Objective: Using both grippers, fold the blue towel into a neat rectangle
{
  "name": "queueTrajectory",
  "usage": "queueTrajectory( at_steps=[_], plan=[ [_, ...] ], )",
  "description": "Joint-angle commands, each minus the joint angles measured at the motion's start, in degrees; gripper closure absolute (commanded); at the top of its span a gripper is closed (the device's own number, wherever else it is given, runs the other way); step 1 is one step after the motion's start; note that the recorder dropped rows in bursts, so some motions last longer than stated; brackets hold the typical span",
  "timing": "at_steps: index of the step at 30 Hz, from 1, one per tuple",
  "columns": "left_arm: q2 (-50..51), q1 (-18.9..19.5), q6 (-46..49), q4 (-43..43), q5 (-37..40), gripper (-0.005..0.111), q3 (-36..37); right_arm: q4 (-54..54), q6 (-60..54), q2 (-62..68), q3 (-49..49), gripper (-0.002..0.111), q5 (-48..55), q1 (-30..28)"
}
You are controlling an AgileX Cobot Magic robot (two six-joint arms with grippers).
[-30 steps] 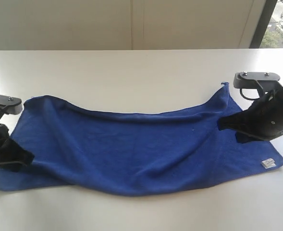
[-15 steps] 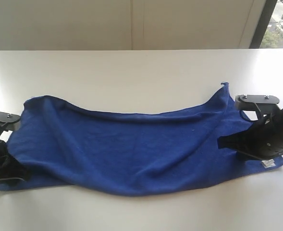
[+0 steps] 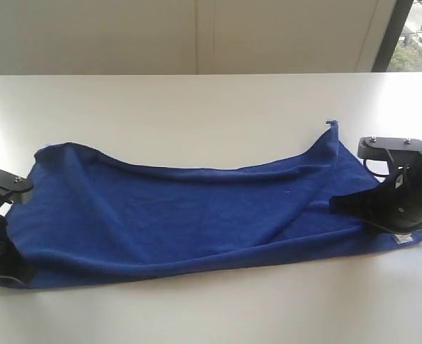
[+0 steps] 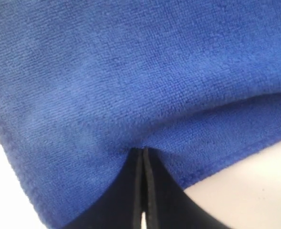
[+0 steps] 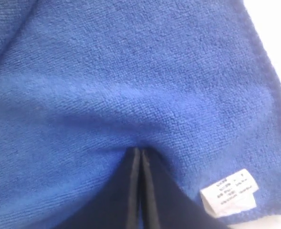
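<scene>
A long royal-blue terry towel (image 3: 196,222) lies spread lengthwise across the white table (image 3: 196,107). It is rumpled, its far edge dips toward the middle, and its far right corner stands up in a small curl. The black left claw (image 4: 143,153) sits at the towel's left end. Its two flat fingers are pressed together, with the tips nipping a pucker of cloth close to the hemmed edge. The black right claw (image 5: 139,152) sits at the towel's right end, its fingers likewise pressed together and pinching a fold of the pile. Near the right claw, at the towel's corner, is a small white sewn-in label (image 5: 230,193). It carries a few short lines of dark print, too small and blurred to read.
</scene>
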Motion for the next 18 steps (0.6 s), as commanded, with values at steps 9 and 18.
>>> queueTrajectory(
  at_steps=[9, 18],
  plan=[
    [0.94, 0.0, 0.02, 2.79, 13.5, 0.107, -3.04, -2.76, 1.58, -3.22, 1.09, 0.108, 6.18, -0.32],
    [-3.11, 0.0, 0.15, 0.48, 21.49, 0.107, -11.08, -1.96, 0.96, -14.21, -0.23, 0.108, 4.92, 1.13]
  ],
)
